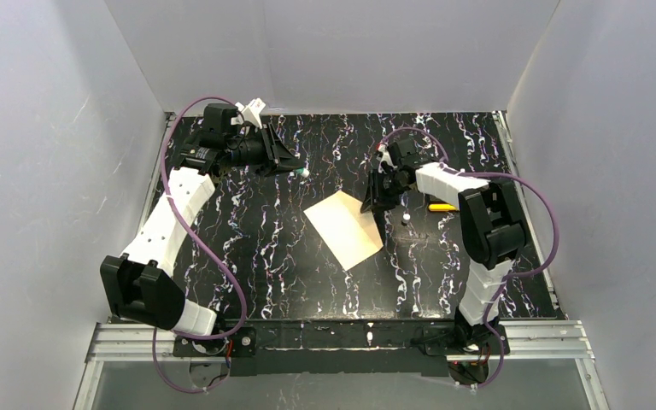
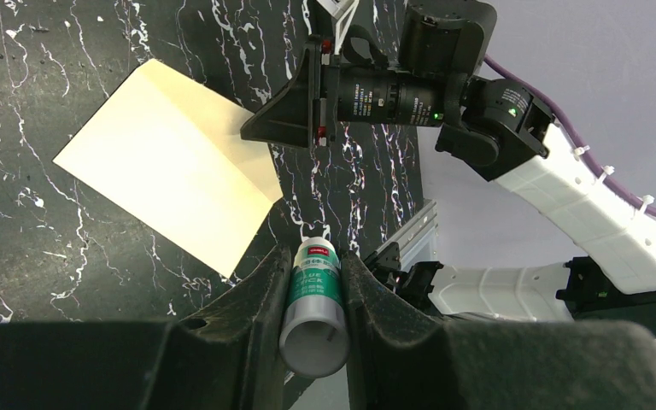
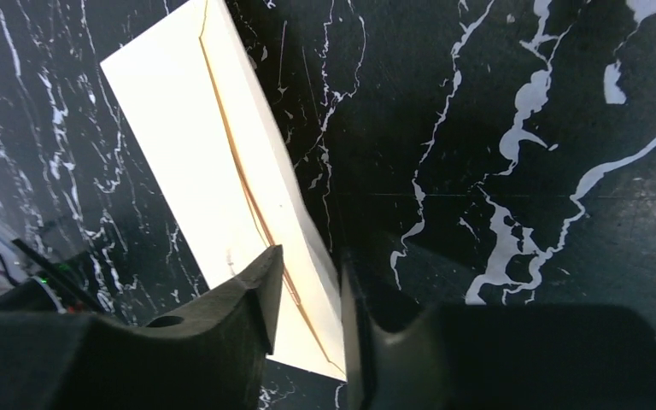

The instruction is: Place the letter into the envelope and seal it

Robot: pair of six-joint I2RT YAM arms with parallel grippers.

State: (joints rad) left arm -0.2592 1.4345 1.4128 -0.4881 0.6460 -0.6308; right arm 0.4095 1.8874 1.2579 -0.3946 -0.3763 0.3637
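The cream envelope (image 1: 343, 229) lies flat at the table's middle. It also shows in the left wrist view (image 2: 171, 162) and in the right wrist view (image 3: 196, 145), where its flap (image 3: 299, 231) stands up along a tan crease line. My right gripper (image 1: 370, 205) is at the envelope's far right edge. Its jaws (image 3: 312, 260) are a little apart, astride the flap's edge. My left gripper (image 1: 297, 169) is raised just beyond the envelope and slightly to its left, shut on a green-and-white glue stick (image 2: 314, 290). No separate yellow letter sheet is in view.
A small yellow object (image 1: 441, 207) and a small white object (image 1: 406, 219) lie on the black marbled table (image 1: 265, 273), just right of my right gripper. White walls enclose the table on three sides. A metal rail (image 1: 342, 337) runs along the near edge.
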